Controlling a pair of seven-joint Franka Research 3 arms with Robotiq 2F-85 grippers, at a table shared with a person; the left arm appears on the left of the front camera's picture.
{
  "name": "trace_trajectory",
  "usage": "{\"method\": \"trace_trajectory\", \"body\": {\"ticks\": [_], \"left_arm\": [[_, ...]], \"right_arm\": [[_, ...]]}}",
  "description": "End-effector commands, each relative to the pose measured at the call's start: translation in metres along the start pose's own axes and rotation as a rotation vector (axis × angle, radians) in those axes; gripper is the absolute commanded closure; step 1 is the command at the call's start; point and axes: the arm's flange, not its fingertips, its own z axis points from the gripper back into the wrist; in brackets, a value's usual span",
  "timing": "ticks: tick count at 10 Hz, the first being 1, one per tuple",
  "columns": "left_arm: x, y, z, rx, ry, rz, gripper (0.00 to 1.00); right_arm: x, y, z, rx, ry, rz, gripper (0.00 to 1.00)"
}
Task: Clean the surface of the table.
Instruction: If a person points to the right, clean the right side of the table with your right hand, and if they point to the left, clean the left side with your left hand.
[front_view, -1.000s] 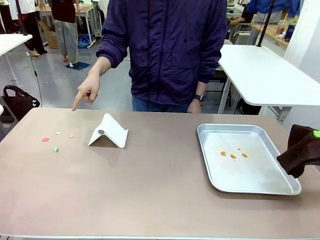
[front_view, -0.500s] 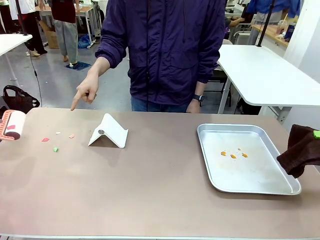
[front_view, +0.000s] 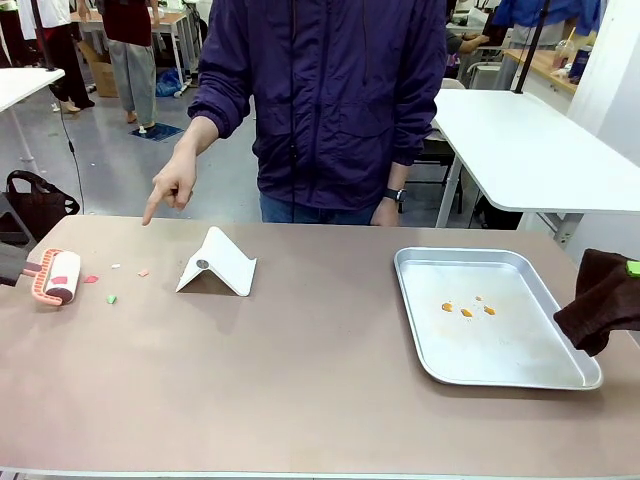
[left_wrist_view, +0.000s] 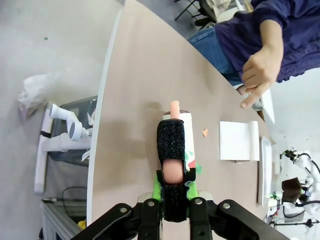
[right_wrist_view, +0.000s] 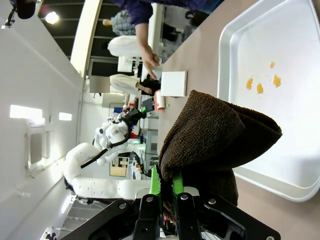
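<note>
Moved roller (front_view: 60, 276) onto bench (front_view: 300, 400), clamped in left claw (left_wrist_view: 172, 192); cloth (front_view: 605, 300) clamped in right claw (right_wrist_view: 166, 192). Could flick scraps (front_view: 111, 298) off edge if rolled fast.

Table (front_view: 300, 380): matt, smooth surf.; tray (front_view: 500, 350): dull metal; cloth (front_view: 600, 300): rough terry; roller (front_view: 60, 276): pink plastic hdl.

Jaws clamp a lint roller (left_wrist_view: 172, 145) — table (left_wrist_view: 135, 100) beneath it.
</note>
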Motion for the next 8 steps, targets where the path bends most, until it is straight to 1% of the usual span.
{"method": "trace_trajectory", "body": {"ticks": [1, 5, 8], "left_arm": [[-0.001, -0.004, -0.010, 0.030, -0.047, 0.025, 0.80], [-0.008, -0.011, -0.037, 0.065, 0.020, 0.022, 0.80], [-0.019, -0.024, -0.069, 0.096, 0.101, -0.008, 0.80]], "right_arm": [[-0.002, 0.007, 0.003, 0.001, 0.009, -0.006, 1.00], [-0.002, 0.007, 0.003, 0.001, 0.009, -0.006, 1.00], [-0.002, 0.007, 0.003, 0.001, 0.009, -0.006, 1.00]]}}
